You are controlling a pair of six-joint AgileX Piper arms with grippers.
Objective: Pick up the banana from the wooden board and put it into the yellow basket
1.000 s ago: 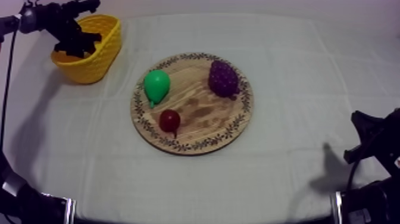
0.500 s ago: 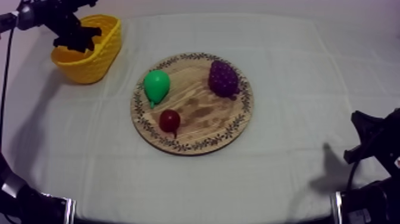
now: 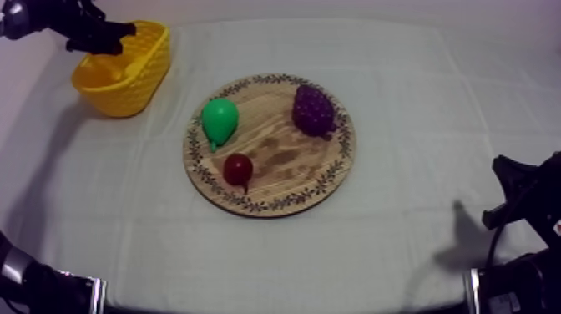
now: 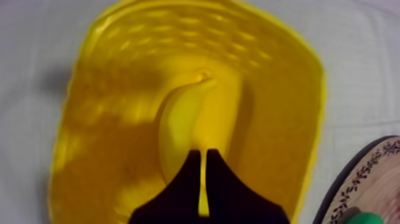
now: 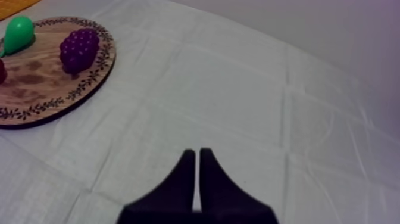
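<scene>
The banana (image 4: 181, 122) lies curved on the floor of the yellow basket (image 3: 133, 79), free of any grip. My left gripper (image 4: 203, 156) hangs above it, fingers together as a narrow wedge, shut on nothing. From above, the left gripper (image 3: 107, 35) is over the basket's far rim at the table's back left. The round wooden board (image 3: 275, 188) in the middle carries a green pear (image 3: 219, 119), purple grapes (image 3: 314, 108) and a small red fruit (image 3: 238, 169). My right gripper (image 5: 196, 154) is shut over bare cloth, well to the right of the board (image 5: 36, 107).
The basket wall (image 4: 300, 113) surrounds the banana on all sides. The board's rim (image 4: 363, 179) and the pear (image 4: 368, 218) lie just beyond the basket. My right arm (image 3: 526, 209) rests at the front right edge. Bare cloth lies between board and right arm.
My left gripper has lifted up and back out of the basket toward the far left corner. The fruit on the board and the right arm have stayed still.
</scene>
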